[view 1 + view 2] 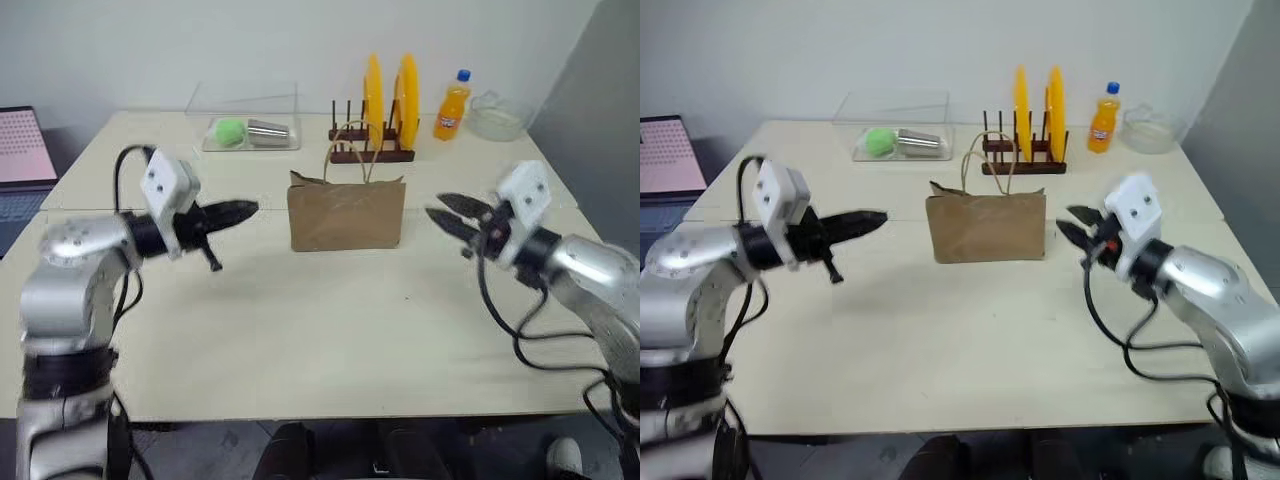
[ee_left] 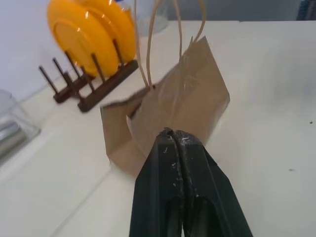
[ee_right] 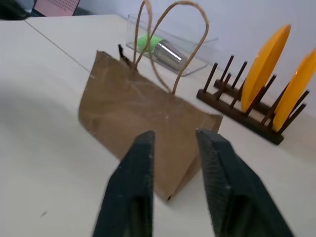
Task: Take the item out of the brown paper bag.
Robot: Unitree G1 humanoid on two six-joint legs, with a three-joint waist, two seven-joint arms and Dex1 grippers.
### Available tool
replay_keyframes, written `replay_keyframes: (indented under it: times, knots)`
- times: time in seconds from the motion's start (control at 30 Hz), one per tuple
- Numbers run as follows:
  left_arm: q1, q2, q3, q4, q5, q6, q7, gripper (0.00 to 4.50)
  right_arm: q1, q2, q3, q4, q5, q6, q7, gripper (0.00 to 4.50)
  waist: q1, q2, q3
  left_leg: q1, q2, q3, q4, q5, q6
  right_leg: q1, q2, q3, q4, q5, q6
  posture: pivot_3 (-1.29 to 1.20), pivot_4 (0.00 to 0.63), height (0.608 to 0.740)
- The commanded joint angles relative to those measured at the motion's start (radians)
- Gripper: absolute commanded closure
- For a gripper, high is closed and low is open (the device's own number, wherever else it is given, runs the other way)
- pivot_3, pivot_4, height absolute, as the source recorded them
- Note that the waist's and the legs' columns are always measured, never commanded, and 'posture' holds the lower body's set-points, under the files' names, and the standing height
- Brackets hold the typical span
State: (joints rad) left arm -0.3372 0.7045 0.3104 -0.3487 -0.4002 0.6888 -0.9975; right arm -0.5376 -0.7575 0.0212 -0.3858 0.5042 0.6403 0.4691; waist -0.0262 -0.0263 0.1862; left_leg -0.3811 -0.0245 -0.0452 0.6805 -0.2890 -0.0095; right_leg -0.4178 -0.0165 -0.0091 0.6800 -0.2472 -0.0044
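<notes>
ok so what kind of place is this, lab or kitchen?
Likely a lab or office test setup: a plain table with staged kitchen props, a plate rack, an orange soda bottle, and a laptop at its side.

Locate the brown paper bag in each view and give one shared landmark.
Left eye: brown paper bag mid-table, between the grippers.
Right eye: bag centre.
Left wrist: bag beyond the fingertips.
Right wrist: bag ahead.
Landmark: yellow plates in the rack behind it.
</notes>
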Motion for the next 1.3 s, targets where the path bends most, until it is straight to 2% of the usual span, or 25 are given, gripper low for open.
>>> replay_keyframes:
  times: [0.03,0.13,0.27,0.43,0.6,0.77,1.0,1.17,1.3]
  knots:
    - [0.104,-0.021,0.067,-0.182,-0.089,0.089,0.089,4.50,-0.161,0.025,0.079,0.214,-0.138,-0.113,0.076,4.46,0.000,0.000,0.000,0.000,0.000,0.000,0.000,0.000,0.000,0.000,0.000,0.000,0.000,0.000,0.000,0.00,0.150,0.740]
    - [0.207,-0.052,0.096,-0.268,-0.149,0.122,0.142,4.50,-0.362,0.091,0.155,0.492,-0.247,-0.210,0.139,4.46,0.000,0.000,0.000,0.000,0.001,-0.001,-0.001,0.000,0.000,-0.001,0.000,-0.001,0.001,0.000,-0.001,0.00,0.150,0.740]
    - [0.271,-0.057,0.094,-0.317,-0.184,0.120,0.188,4.50,-0.517,0.141,0.229,0.770,-0.368,-0.327,0.227,4.46,0.003,0.000,0.000,0.000,0.001,-0.001,-0.001,0.000,0.000,-0.001,0.001,-0.002,0.001,0.001,-0.002,0.00,0.150,0.740]
    - [0.331,-0.044,0.094,-0.369,-0.250,0.135,0.218,4.50,-0.796,0.282,0.352,1.303,-0.565,-0.529,0.300,4.46,-0.003,0.000,0.000,0.000,0.000,0.002,-0.001,0.000,0.000,-0.002,0.000,0.000,0.000,0.002,-0.004,0.00,0.150,0.740]
    - [0.340,-0.007,0.076,-0.368,-0.274,0.124,0.221,4.50,-0.930,0.369,0.369,1.579,-0.670,-0.651,0.291,4.46,-0.002,0.001,0.000,-0.001,0.001,0.001,-0.003,0.000,-0.001,-0.002,0.000,-0.001,0.000,0.002,-0.005,0.00,0.150,0.740]
    - [0.329,0.023,0.046,-0.364,-0.289,0.113,0.224,4.50,-0.961,0.411,0.371,1.658,-0.728,-0.670,0.380,4.46,-0.002,0.001,0.000,0.000,0.000,0.001,-0.002,0.000,-0.001,-0.002,0.000,0.000,0.000,0.002,-0.005,0.00,0.150,0.740]
    - [0.355,0.044,0.042,-0.350,-0.290,0.082,0.213,4.50,-0.943,0.399,0.352,1.641,-0.754,-0.701,0.536,4.46,-0.003,0.002,0.001,0.000,0.000,0.000,-0.003,0.000,-0.001,-0.002,0.000,-0.001,0.000,0.002,-0.005,0.00,0.150,0.740]
    - [0.380,0.058,0.036,-0.351,-0.300,0.063,0.193,4.50,-0.914,0.364,0.327,1.566,-0.729,-0.710,0.704,4.46,-0.003,0.002,0.001,-0.001,0.000,0.000,-0.003,0.000,-0.001,-0.002,0.000,-0.001,0.000,0.002,-0.005,0.00,0.150,0.740]
    - [0.407,0.072,0.035,-0.354,-0.308,0.053,0.170,4.50,-0.839,0.322,0.318,1.408,-0.704,-0.689,0.815,4.46,-0.002,0.002,0.001,0.000,0.000,0.000,-0.003,0.000,-0.001,-0.002,0.000,-0.001,0.000,0.002,-0.005,0.00,0.150,0.740]
